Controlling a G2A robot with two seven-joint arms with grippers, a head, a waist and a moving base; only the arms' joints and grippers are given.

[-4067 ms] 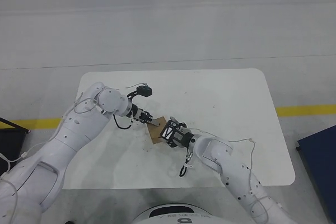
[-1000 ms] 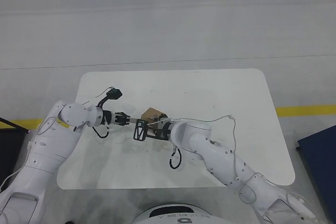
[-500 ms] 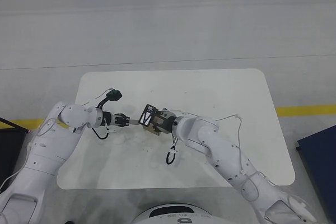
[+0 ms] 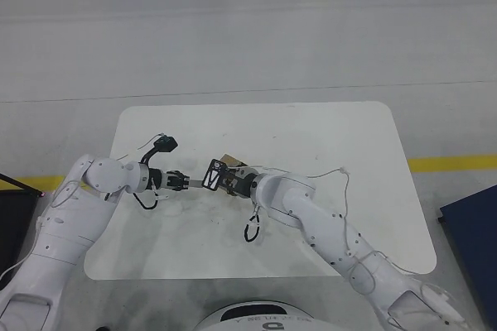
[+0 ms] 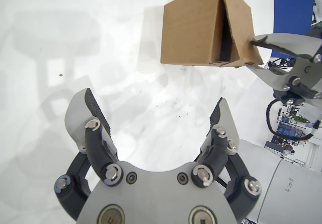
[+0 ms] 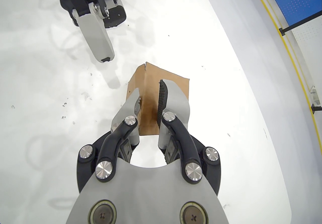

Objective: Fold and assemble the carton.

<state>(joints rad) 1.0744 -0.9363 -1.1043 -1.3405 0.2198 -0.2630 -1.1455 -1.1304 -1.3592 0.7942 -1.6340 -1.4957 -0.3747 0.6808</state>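
- Near the middle of the white desk (image 4: pixel 340 149), a little toward the left arm's side, a small brown carton (image 4: pixel 229 160) sits between the tips of the two arms.
- The right claw (image 4: pixel 214 175) is pinching the carton. Seen from its own wrist, the right claw (image 6: pixel 149 89) has its fingers drawn in on one upright cardboard panel, one finger on each face, with a black ribbed pad (image 6: pixel 161 99) turned toward the board.
- From the left wrist, the carton (image 5: pixel 198 34) shows as a partly folded box. One plain wall faces the camera, and a dark wedge-shaped gap runs where two panels do not meet.
- The right claw (image 5: pixel 254 53) grips the carton at the corner beside that gap, its two tips closing on the cardboard edge.
- The left claw (image 5: pixel 154 99) is spread wide with nothing between its fingers. It hangs over bare desk, near the carton but apart from it.
- In the right wrist view, the left claw (image 6: pixel 110 34) points its tips toward the carton (image 6: pixel 156 71) without touching it.
- From above, the left claw (image 4: pixel 190 181) lies just beside the right claw, on the side away from the carton.
- Whether the carton's underside rests on the desk or is lifted just clear cannot be told.
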